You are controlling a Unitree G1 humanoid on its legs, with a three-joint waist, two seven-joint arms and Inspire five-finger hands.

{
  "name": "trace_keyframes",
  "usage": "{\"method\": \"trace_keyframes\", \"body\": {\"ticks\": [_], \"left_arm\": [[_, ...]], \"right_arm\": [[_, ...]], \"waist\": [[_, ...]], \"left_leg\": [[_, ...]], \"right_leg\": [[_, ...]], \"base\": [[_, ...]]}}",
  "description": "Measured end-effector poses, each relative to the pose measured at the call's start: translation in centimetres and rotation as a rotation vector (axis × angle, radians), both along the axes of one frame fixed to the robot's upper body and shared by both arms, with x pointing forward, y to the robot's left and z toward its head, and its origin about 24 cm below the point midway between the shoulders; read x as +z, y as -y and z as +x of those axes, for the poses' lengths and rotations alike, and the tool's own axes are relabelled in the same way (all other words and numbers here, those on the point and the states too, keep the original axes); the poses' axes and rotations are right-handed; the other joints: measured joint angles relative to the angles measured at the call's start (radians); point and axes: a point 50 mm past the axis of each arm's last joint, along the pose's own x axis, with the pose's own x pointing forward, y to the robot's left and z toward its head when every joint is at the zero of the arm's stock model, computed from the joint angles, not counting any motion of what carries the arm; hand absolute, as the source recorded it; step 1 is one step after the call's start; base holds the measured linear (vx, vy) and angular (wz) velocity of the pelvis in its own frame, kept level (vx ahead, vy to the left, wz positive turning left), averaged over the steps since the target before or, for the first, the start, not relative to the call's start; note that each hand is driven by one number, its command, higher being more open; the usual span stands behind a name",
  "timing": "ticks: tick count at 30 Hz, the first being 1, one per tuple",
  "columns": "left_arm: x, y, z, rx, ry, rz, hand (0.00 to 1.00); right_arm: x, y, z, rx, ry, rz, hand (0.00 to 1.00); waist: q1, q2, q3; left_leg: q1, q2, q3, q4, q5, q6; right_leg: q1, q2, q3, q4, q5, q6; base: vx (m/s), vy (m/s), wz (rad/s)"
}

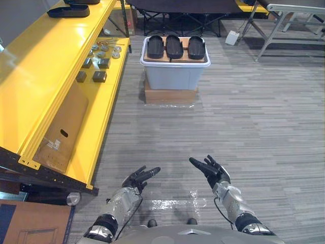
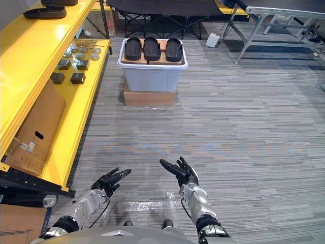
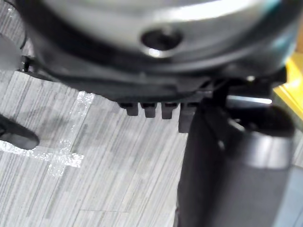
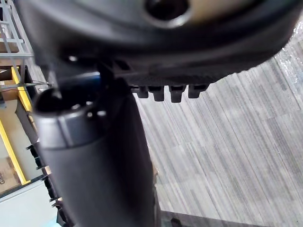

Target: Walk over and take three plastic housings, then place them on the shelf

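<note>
Three black plastic housings (image 1: 174,47) lie side by side on a board atop a grey bin (image 1: 172,76), straight ahead across the floor. A yellow shelf (image 1: 45,61) runs along my left; two more black housings (image 1: 68,11) rest on its top level. My left hand (image 1: 139,178) and right hand (image 1: 212,170) hover low in front of me, fingers straight, holding nothing. Both are far from the bin. In each wrist view that hand's fingertips show over bare floor.
The bin stands on a flat cardboard box (image 1: 170,95). Small metal parts (image 1: 99,63) lie on the lower shelf, and a cardboard sheet (image 1: 63,129) leans there. A grey table frame (image 1: 289,20) stands at the back right. Tape marks (image 1: 172,203) cross the floor near me.
</note>
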Motion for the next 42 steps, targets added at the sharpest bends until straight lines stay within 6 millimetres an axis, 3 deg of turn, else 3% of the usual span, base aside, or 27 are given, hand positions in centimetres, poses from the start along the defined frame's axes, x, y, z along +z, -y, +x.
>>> {"method": "trace_keyframes", "body": {"ticks": [6, 9, 11, 16, 22, 27, 37, 40, 42], "left_arm": [[-1.6, -0.7, -3.0, 0.021, -0.092, -0.010, 1.00], [-1.9, -0.8, -4.0, 0.028, -0.091, -0.019, 1.00], [-1.9, -0.7, -3.9, 0.027, -0.085, -0.031, 1.00], [-1.9, -0.8, -4.0, 0.047, -0.093, -0.022, 1.00], [-2.3, -1.3, -5.0, 0.111, -0.130, 0.015, 1.00], [-2.9, -1.5, -6.1, 0.047, -0.179, 0.091, 1.00], [-3.2, -2.8, -7.2, 0.156, -0.193, 0.108, 1.00], [-3.0, -2.6, -7.0, 0.153, -0.158, 0.103, 1.00], [-2.9, -2.5, -6.7, 0.143, -0.140, 0.100, 1.00]], "right_arm": [[-1.4, 0.5, -2.4, -0.028, -0.095, -0.016, 1.00], [-1.8, 0.6, -3.1, -0.009, -0.121, -0.043, 1.00], [-1.9, 0.6, -3.4, -0.004, -0.135, -0.048, 1.00], [-2.2, 0.4, -3.9, -0.003, -0.149, -0.042, 1.00], [-2.8, -0.4, -5.1, -0.026, -0.183, -0.010, 1.00], [-3.0, 0.0, -5.5, -0.059, -0.195, 0.001, 1.00], [-3.8, -0.2, -7.4, -0.086, -0.259, 0.014, 1.00], [-4.0, -0.3, -7.7, -0.038, -0.282, -0.020, 1.00], [-4.1, -0.6, -7.9, -0.045, -0.296, -0.028, 1.00]], "waist": [[0.001, 0.001, 0.000], [-0.001, 0.005, 0.000], [0.000, 0.007, -0.001], [0.001, 0.007, -0.001], [0.001, 0.006, -0.002], [0.001, 0.006, -0.001], [0.003, 0.003, -0.001], [0.014, 0.002, 0.001], [0.018, -0.010, 0.006]], "left_leg": [[0.001, 0.001, -0.005, 0.000, 0.000, 0.001], [0.001, 0.001, -0.003, -0.006, 0.011, 0.018], [0.003, 0.001, -0.004, -0.023, 0.026, 0.039], [0.024, 0.000, -0.002, -0.081, 0.057, 0.038], [0.032, 0.000, 0.004, -0.082, 0.058, 0.039], [0.036, 0.001, 0.006, -0.081, 0.057, 0.038], [0.054, 0.001, 0.015, -0.085, 0.052, 0.030], [0.049, 0.001, 0.023, -0.085, 0.042, 0.038], [0.054, -0.004, 0.017, -0.085, 0.030, 0.045]], "right_leg": [[-0.003, 0.000, -0.003, 0.010, 0.000, 0.000], [-0.009, 0.001, -0.003, 0.015, 0.002, -0.003], [-0.013, 0.003, -0.004, 0.014, 0.006, -0.009], [-0.018, 0.007, -0.004, 0.011, 0.014, -0.010], [0.002, 0.014, 0.000, -0.022, 0.027, -0.008], [0.008, 0.016, 0.000, -0.025, 0.029, -0.009], [0.021, 0.016, 0.020, -0.025, 0.028, -0.009], [-0.018, 0.007, 0.024, 0.041, -0.007, -0.012], [-0.063, -0.017, 0.025, 0.161, -0.064, -0.007]], "base": [[-0.09, -0.011, 0.01], [-0.12, -0.009, -0.01], [-0.13, -0.004, 0.02], [-0.10, 0.005, -0.01], [0.00, 0.000, -0.02], [0.01, -0.002, 0.00], [-0.04, -0.002, -0.04], [-0.06, 0.009, -0.08], [-0.02, 0.031, 0.08]]}}
